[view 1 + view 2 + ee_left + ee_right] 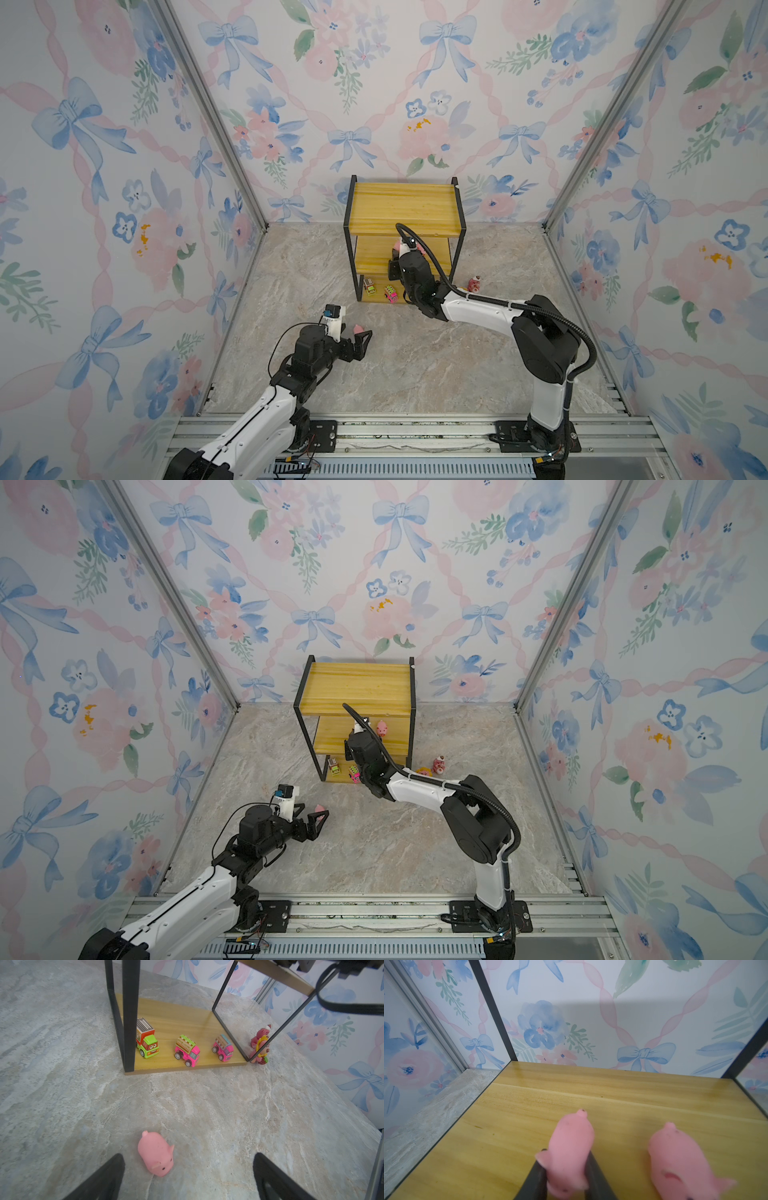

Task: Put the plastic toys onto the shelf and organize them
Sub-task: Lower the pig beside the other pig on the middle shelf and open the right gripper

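The pig (571, 1147) is pink, the shelf (405, 203) yellow and black-framed, the floor (415, 365) grey-veined, the wallpaper (374, 83) blue-bowed.

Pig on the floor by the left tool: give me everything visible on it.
The pig is a small pink toy, matte and soft-looking like rubber, with a rounded body, pointed ears and dark dots for eye and nostrils. It lies on the marbled floor, snout toward the left wrist camera, in front of the shelf and apart from it. It sits partly between the fingers of the open left tool, nearer one finger; only the floor touches it.
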Robot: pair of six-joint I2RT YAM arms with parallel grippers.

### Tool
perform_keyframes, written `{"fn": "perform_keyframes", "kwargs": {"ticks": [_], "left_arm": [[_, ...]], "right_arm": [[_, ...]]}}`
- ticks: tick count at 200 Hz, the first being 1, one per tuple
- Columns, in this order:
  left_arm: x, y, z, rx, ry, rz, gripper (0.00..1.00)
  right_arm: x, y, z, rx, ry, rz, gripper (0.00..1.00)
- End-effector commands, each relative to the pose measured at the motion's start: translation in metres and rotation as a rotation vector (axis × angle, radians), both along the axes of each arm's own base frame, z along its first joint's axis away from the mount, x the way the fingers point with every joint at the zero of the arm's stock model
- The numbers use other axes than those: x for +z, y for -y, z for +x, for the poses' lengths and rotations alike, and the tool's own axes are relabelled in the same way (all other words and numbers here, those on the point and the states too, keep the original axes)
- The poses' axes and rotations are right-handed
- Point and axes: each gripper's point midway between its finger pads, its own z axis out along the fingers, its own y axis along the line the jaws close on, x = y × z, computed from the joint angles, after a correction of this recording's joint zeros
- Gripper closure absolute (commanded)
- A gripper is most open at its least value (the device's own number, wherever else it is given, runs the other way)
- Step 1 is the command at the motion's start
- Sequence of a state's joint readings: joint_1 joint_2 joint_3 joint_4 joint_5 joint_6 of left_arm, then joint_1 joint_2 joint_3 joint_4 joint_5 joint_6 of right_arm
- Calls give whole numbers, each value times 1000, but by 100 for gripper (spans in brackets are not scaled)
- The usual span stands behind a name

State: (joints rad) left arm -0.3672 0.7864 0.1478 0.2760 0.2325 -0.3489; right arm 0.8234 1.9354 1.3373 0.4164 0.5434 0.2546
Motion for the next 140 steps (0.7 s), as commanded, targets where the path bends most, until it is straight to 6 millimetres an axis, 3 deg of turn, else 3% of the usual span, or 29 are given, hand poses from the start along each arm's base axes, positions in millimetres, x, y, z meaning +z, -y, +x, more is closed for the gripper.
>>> {"fn": "perform_keyframes", "kwargs": {"ticks": [1,24,81,140], "left_arm": [[3,3,1,-15,21,8,3],[2,3,0,-17,19,10,3],[3,3,0,-17,21,9,3],[3,3,0,-17,24,8,3]], "right_arm": [[-13,2,8,-19,-20,-7,64],[-14,2,7,-19,-22,-5,55],[-11,7,1,-18,-14,-1,46],[1,12,-18,-14,4,-36,34]]}}
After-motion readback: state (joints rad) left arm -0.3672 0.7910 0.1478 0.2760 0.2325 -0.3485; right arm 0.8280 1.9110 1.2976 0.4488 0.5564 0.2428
